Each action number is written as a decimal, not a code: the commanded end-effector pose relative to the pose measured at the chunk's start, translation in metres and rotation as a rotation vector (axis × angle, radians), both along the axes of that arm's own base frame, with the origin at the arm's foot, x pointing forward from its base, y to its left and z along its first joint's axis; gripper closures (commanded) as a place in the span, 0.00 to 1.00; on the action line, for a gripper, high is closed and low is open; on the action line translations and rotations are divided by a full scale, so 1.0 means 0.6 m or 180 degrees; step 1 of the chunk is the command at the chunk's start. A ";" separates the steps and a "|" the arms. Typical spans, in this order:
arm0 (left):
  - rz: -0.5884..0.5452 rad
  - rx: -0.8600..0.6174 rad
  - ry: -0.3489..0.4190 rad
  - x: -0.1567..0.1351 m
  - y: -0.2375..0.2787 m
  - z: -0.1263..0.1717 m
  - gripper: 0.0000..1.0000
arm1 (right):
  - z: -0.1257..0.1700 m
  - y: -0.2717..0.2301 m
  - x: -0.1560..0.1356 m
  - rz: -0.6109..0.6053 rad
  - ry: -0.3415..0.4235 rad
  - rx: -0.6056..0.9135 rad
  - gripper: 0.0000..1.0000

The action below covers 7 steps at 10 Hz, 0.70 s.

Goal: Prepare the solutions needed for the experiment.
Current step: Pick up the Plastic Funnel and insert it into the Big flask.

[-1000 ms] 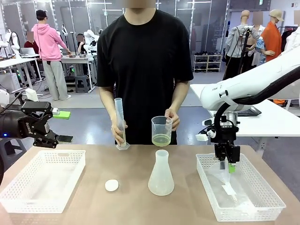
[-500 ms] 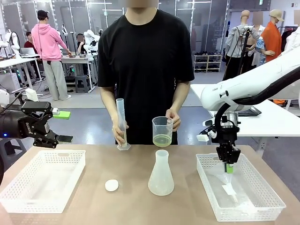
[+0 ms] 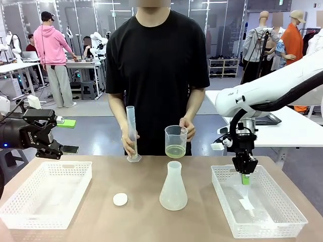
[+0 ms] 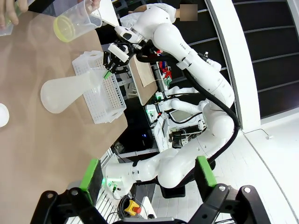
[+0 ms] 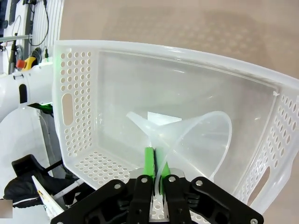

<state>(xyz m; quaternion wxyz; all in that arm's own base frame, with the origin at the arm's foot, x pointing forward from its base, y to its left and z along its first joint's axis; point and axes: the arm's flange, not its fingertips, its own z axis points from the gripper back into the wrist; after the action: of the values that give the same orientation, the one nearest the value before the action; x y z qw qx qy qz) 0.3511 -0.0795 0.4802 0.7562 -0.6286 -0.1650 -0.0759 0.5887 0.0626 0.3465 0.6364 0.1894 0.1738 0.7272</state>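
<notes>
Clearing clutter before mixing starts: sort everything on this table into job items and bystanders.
In the job: beaker of yellow-green solution, in the person's hand; graduated cylinder; conical flask; clear funnel, pinched by the right gripper in the right basket.
Lying about: white round disc; left basket; open left gripper.

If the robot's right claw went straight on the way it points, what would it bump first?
Probably the bottom of the white basket: the right gripper, pinching the clear funnel, points straight into it.
</notes>
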 end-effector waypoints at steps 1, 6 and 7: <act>0.0008 -0.0088 0.0027 0.001 -0.005 0.003 0.00 | 0.043 0.007 -0.033 -0.0198 -0.0216 -0.0115 1.00; 0.0008 -0.0088 0.0027 0.001 -0.005 0.003 0.00 | 0.249 0.001 -0.138 -0.0672 -0.1573 -0.0349 1.00; 0.0008 -0.0088 0.0027 0.001 -0.005 0.003 0.00 | 0.292 0.002 -0.161 -0.0858 -0.2040 -0.0334 1.00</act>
<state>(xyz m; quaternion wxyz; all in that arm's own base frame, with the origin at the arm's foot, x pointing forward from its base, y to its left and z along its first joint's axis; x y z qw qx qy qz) 0.3512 -0.0794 0.4798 0.7564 -0.6285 -0.1646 -0.0756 0.5165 0.0630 0.5249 0.7379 0.0030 0.0102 0.6748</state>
